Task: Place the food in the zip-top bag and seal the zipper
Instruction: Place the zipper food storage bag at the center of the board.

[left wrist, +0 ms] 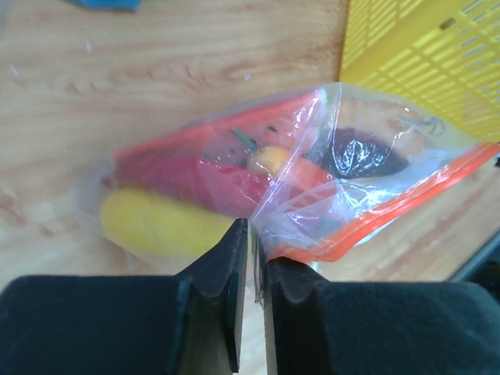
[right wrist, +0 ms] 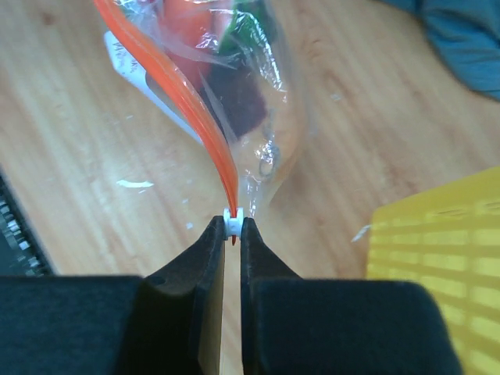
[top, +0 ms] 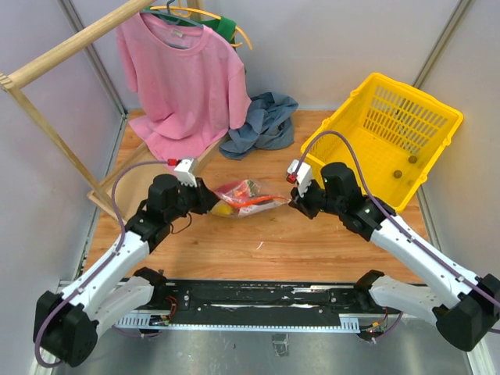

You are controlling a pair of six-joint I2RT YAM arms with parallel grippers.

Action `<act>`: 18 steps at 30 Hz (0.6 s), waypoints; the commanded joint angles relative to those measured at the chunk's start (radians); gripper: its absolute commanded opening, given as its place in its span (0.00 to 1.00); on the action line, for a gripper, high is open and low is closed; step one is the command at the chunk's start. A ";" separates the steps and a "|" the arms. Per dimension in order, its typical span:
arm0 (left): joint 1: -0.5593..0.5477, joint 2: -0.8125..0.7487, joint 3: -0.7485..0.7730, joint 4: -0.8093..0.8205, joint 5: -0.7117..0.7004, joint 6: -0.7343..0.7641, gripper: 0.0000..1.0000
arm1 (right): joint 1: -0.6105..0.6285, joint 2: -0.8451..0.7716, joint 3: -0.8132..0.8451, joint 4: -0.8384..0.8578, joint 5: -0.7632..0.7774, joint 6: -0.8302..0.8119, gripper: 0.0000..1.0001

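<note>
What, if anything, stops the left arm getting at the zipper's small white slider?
Probably can't yet: the right fingers are pinched shut on the small white slider, covering both sides, and the left fingers themselves clamp the clear crinkly plastic zip-top bag at its opposite end.

Left claw (top: 211, 200), right claw (top: 298, 205) flank the zip-top bag (top: 251, 194).

far right: yellow basket (top: 344, 109) on wooden table (top: 258, 262), 2 small dark bits inside | far left: pink t-shirt (top: 183, 78) on a hanger, wooden rack (top: 70, 45), green garment (top: 225, 27) behind | between shirt and basket: crumpled blue-grey cloth (top: 262, 125)
</note>
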 commanded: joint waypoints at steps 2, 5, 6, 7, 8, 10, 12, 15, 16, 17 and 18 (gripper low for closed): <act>0.006 -0.160 -0.130 -0.026 0.096 -0.205 0.27 | -0.010 -0.078 -0.093 -0.029 -0.206 0.144 0.17; 0.006 -0.259 -0.158 -0.070 0.061 -0.231 0.47 | -0.011 -0.097 -0.118 -0.023 -0.213 0.176 0.35; 0.006 -0.293 -0.158 -0.086 0.047 -0.233 0.52 | -0.010 -0.105 -0.117 -0.023 -0.208 0.179 0.40; 0.006 -0.323 -0.155 -0.103 0.025 -0.234 0.59 | -0.010 -0.113 -0.110 -0.028 -0.191 0.179 0.44; 0.006 -0.354 -0.147 -0.122 0.002 -0.232 0.65 | -0.010 -0.123 -0.102 -0.033 -0.164 0.183 0.48; 0.006 -0.403 -0.128 -0.162 -0.049 -0.227 0.76 | -0.010 -0.150 -0.091 -0.035 -0.087 0.189 0.56; 0.006 -0.439 -0.103 -0.207 -0.097 -0.225 0.83 | -0.012 -0.184 -0.085 -0.045 0.004 0.198 0.63; 0.006 -0.468 -0.040 -0.258 -0.154 -0.212 0.92 | -0.011 -0.256 -0.063 -0.075 0.141 0.196 0.75; 0.006 -0.472 -0.014 -0.272 -0.169 -0.200 0.93 | -0.011 -0.288 -0.056 -0.080 0.191 0.196 0.78; 0.005 -0.473 0.014 -0.287 -0.184 -0.185 0.94 | -0.012 -0.320 -0.049 -0.084 0.244 0.196 0.83; 0.006 -0.472 0.046 -0.302 -0.199 -0.169 0.96 | -0.012 -0.357 -0.042 -0.087 0.304 0.196 0.88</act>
